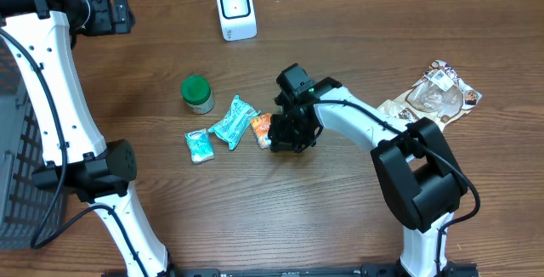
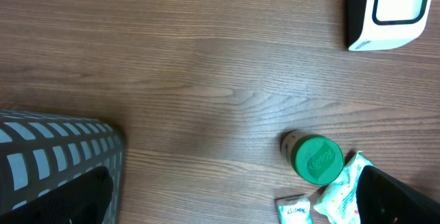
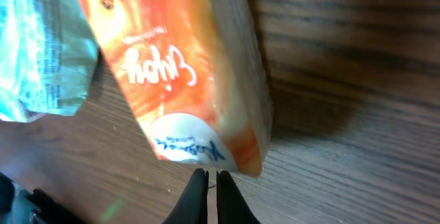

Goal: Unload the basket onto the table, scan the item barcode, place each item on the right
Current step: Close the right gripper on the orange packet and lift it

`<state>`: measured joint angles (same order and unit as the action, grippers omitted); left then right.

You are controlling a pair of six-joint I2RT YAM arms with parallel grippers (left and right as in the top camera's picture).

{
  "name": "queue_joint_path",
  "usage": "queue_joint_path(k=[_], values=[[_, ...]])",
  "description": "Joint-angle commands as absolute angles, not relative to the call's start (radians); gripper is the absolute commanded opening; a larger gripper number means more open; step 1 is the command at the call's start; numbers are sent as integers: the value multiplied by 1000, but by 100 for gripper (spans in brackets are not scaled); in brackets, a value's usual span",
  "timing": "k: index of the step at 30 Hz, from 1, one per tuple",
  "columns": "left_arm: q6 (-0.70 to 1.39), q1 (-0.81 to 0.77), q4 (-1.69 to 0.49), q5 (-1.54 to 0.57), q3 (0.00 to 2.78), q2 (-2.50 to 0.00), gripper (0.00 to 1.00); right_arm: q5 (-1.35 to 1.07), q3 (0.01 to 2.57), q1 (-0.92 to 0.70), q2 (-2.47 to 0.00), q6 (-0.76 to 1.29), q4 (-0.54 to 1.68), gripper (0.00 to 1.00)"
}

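Just beside the orange packet (image 3: 185,80), right hand (image 3: 207,176), tightly closed.

- The white left arm (image 1: 59,98) rises from its base at 7 o'clock to 11 o'clock.
- There the left gripper (image 1: 115,12) has its fingers spread wide.
- The right arm (image 1: 357,120) reaches from 5 o'clock to the centre.
- The right gripper (image 3: 207,183) points down, with its fingertips pressed together.

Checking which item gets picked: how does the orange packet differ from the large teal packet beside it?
The orange packet is smaller and smooth-sided; the large teal packet is longer and crinkled. The orange packet lies just ahead of the shut right gripper; the large teal packet lies farther from it. Both rest on the table.
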<state>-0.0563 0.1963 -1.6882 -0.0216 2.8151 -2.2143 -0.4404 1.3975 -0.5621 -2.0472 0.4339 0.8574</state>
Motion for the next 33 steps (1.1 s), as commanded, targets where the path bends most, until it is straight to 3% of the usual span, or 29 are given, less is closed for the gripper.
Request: queue_joint_path(k=[1, 2, 7, 8, 20, 28, 33], values=[[-68, 196, -1689, -19, 2823, -2184, 100, -447, 1497, -540, -2007, 326, 916, 4], [-68, 196, -1689, -18, 2823, -2184, 100, -447, 1516, -526, -2000, 307, 937, 5], [-68, 196, -1689, -18, 2823, -2184, 100, -464, 1543, -435, -1991, 270, 968, 42], [-68, 196, -1689, -18, 2823, -2184, 100, -503, 1530, -407, -2004, 257, 963, 44], [-68, 196, -1689, -18, 2823, -2184, 100, -612, 1419, -452, -2093, 312, 813, 46], [-68, 196, -1689, -18, 2823, -2184, 100, -611, 1400, -456, -2106, 331, 785, 41], [-68, 194, -1689, -18, 2823, -2184, 100, -613, 1338, -456, -2106, 382, 707, 34]])
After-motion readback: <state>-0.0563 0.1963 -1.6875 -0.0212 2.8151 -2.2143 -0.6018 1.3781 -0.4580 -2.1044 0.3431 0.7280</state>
